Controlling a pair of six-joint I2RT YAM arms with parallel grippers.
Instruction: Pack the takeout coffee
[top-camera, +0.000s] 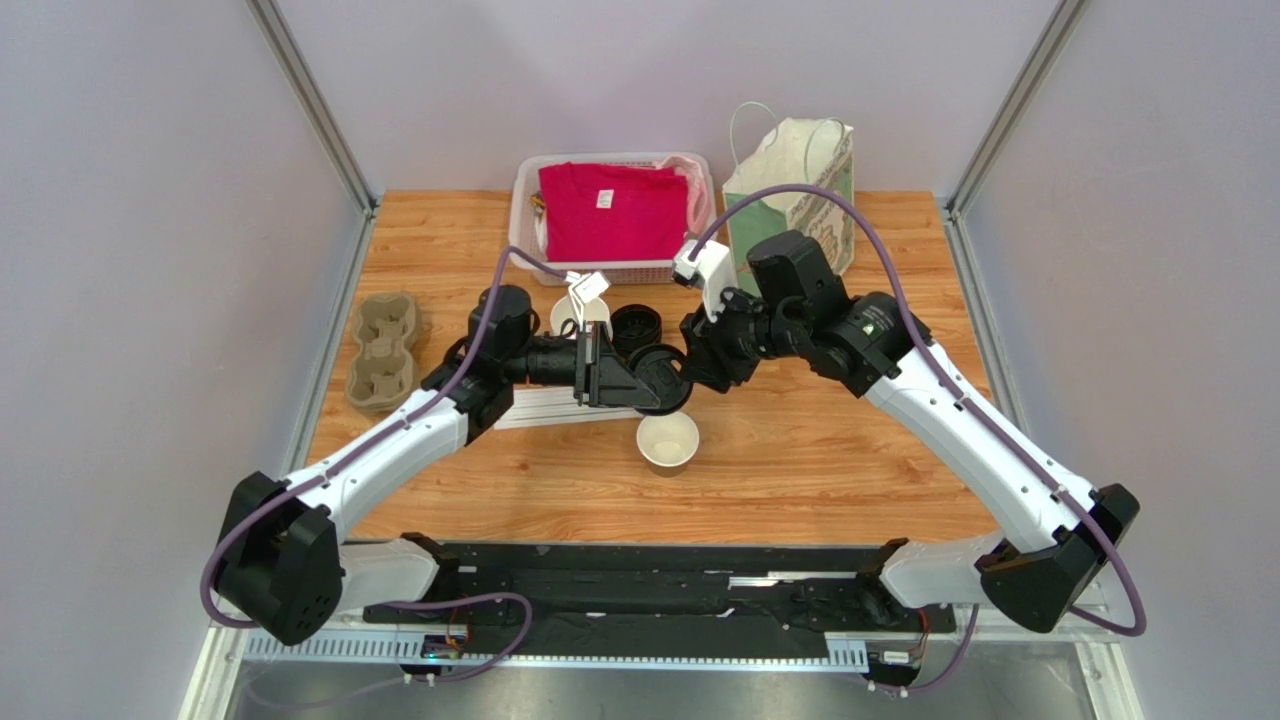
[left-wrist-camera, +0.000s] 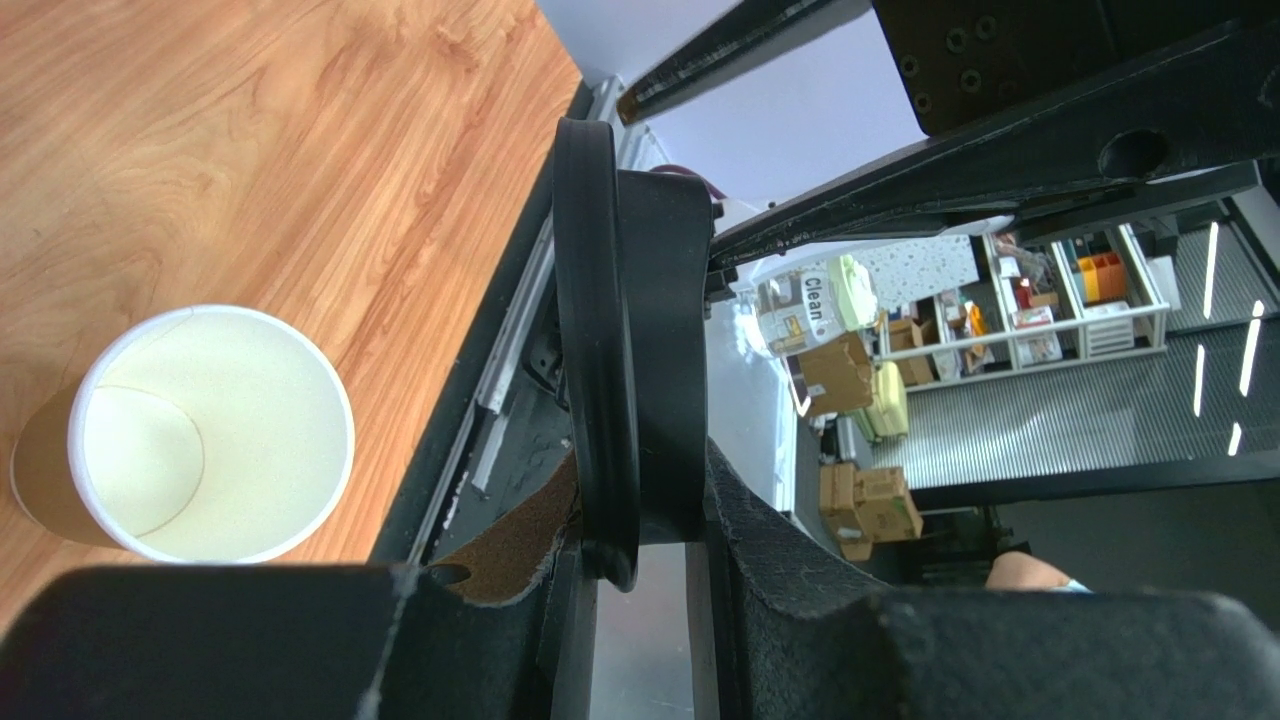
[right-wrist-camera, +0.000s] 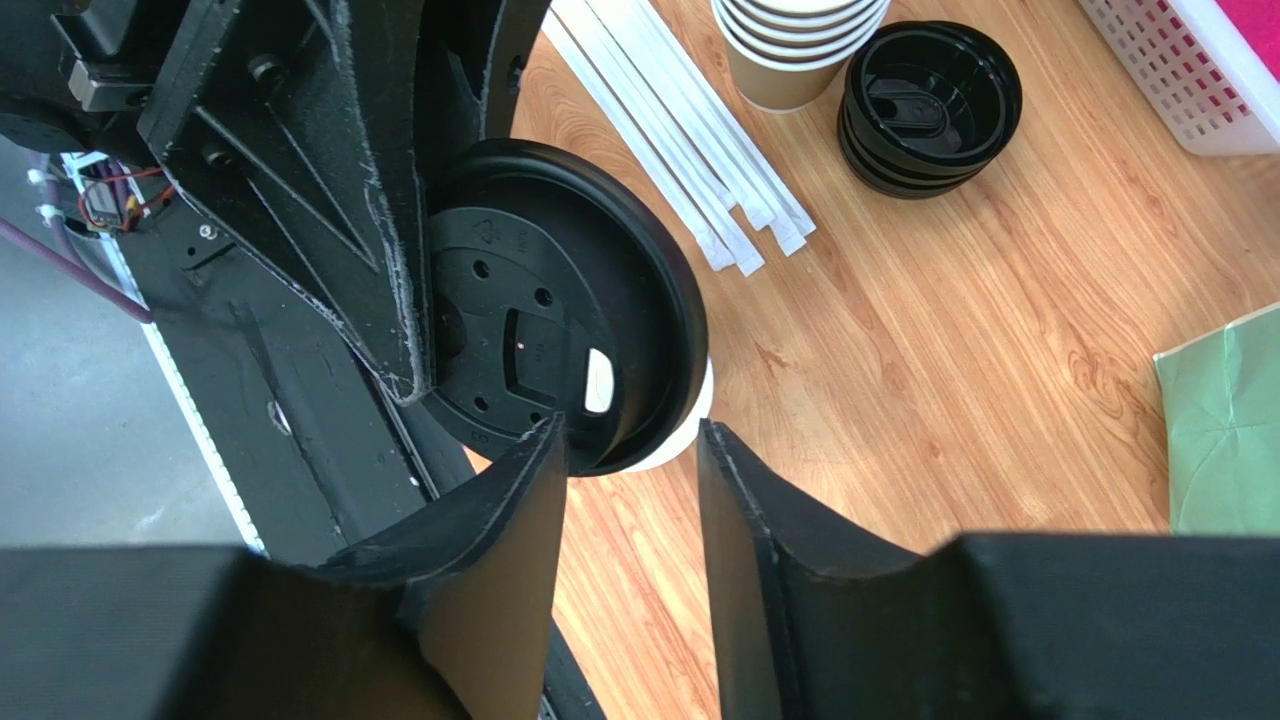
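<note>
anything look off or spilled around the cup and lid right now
Nothing is spilled or damaged. The black lid is held roughly level, clamped in the left gripper, while the paper cup sits upright on the table, open and empty.

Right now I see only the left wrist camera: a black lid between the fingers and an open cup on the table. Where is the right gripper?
Observer: The right gripper is open, close to the rim of the lid that the left gripper holds.
Operator: Are other lids on the table?
Observer: Yes, a pile of spare lids lies beyond the held one, beside a stack of cups.
Operator: Is there a bag anywhere?
Observer: A paper bag stands at the far edge, to the right of a white basket.
</note>
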